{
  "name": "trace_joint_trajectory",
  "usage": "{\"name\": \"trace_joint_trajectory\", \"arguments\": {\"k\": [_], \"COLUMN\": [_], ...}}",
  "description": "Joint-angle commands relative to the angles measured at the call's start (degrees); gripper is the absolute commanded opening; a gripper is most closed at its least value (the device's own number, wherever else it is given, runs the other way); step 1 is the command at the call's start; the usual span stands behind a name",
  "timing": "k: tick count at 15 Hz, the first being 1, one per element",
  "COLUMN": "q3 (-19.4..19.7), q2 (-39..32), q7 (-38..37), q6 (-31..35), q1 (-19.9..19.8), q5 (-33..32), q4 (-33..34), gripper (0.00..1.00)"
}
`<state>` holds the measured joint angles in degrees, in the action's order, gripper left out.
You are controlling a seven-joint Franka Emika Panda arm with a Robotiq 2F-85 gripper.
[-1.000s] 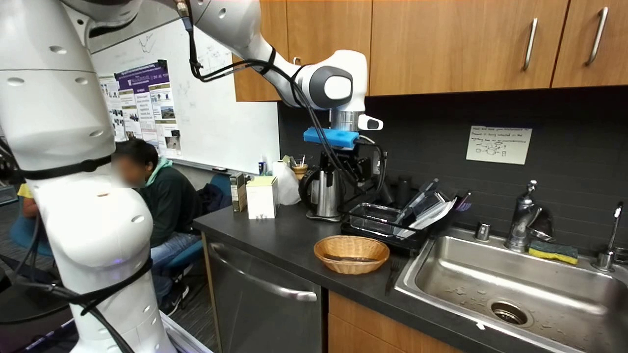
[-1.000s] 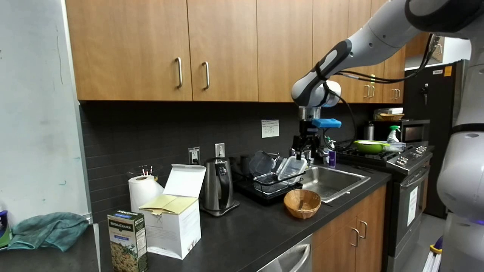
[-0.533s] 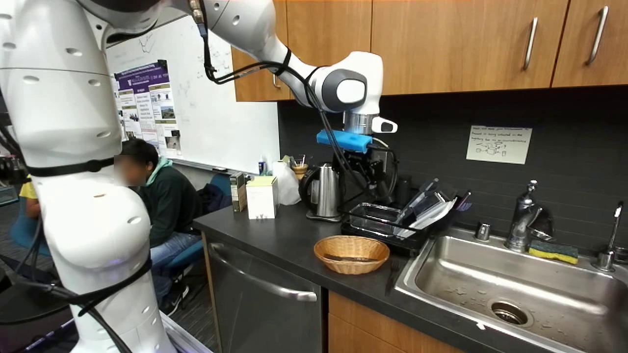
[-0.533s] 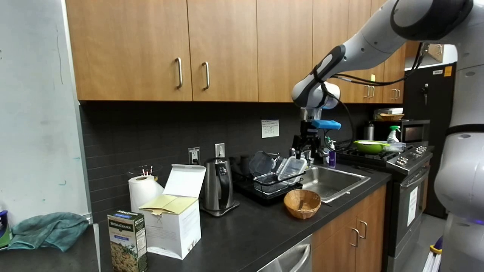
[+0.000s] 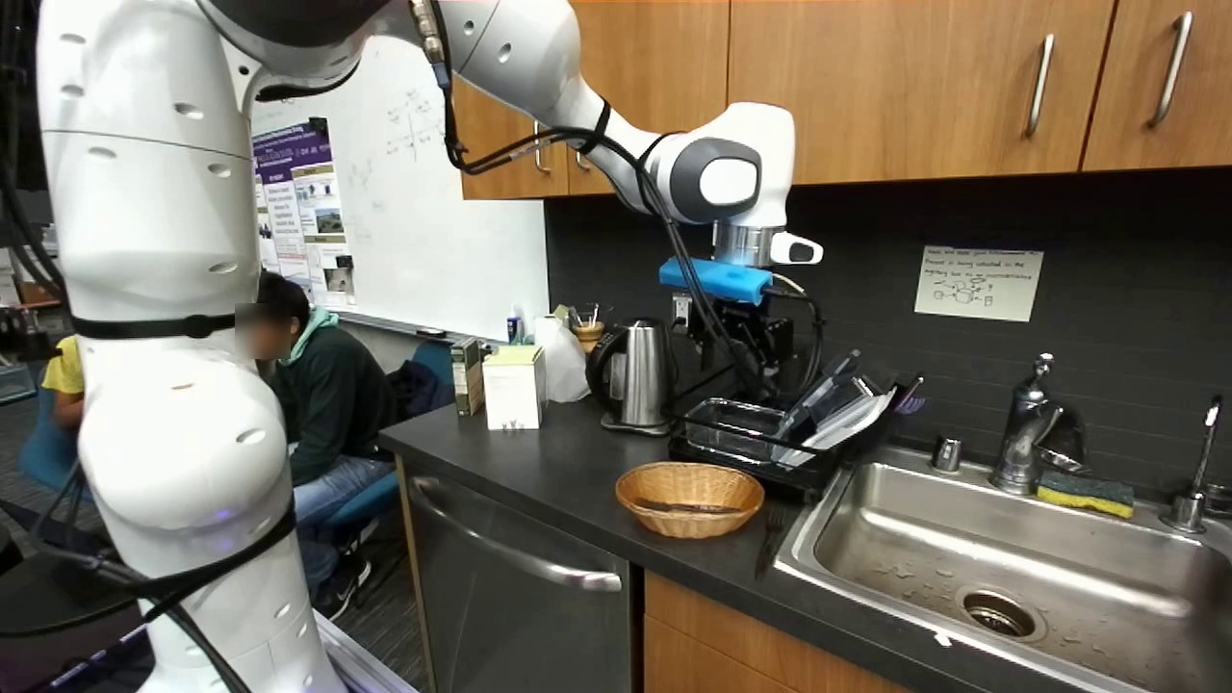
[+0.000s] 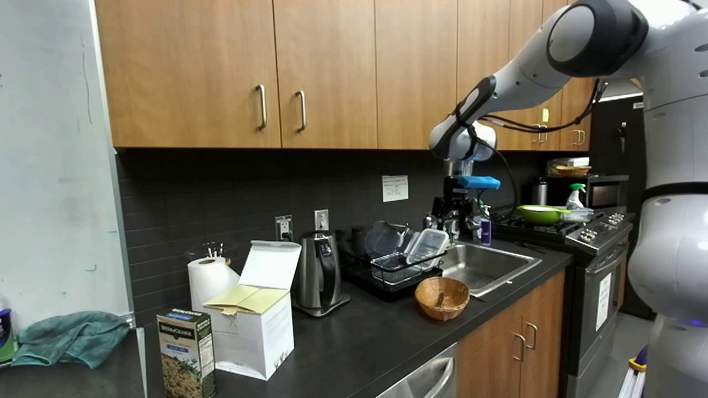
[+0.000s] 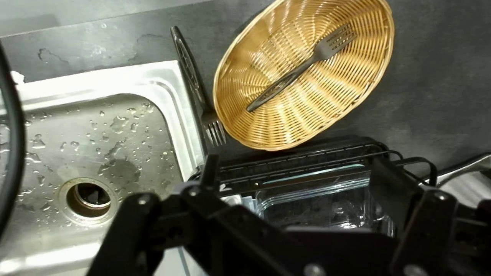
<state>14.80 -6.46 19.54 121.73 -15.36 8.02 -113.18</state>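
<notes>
Tool [image 7: 299,170], one: spread wide, aimed straight down above the dish rack [image 5: 746,472]. Arm [image 5: 539,67], one: stretched out over the bench [image 5: 539,472], sloping down to a vertical wrist in both exterior views. Glass container [image 7: 318,203], one: set in the rack, below the tool, visible between the parted jaws in the wrist view. Plastic containers [image 6: 428,247], overlapping, count unclear: leaning in the same rack. Basket [image 7: 345,86], one: oval, wicker, just beside the rack, lower than the tool and toward the bench's front edge. Fork in the basket [image 7: 301,68] and fork on the bench [image 7: 197,90], two in total: the latter between basket and sink [image 7: 96,82]. Kettle [image 5: 647,375], one: steel, beyond the rack from the sink.
</notes>
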Motion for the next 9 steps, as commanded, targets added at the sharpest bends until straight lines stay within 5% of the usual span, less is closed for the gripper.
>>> {"name": "trace_joint_trajectory", "arguments": {"k": [1, 9], "q3": [0.2, 0.0], "q2": [-3.5, -9.6], "q7": [1.7, 3.7], "q6": [-3.3, -6.3], "q1": [-2.1, -6.3], "q5": [0.8, 0.8], "q4": [5.8, 13.1], "gripper": [1.00, 1.00]}}
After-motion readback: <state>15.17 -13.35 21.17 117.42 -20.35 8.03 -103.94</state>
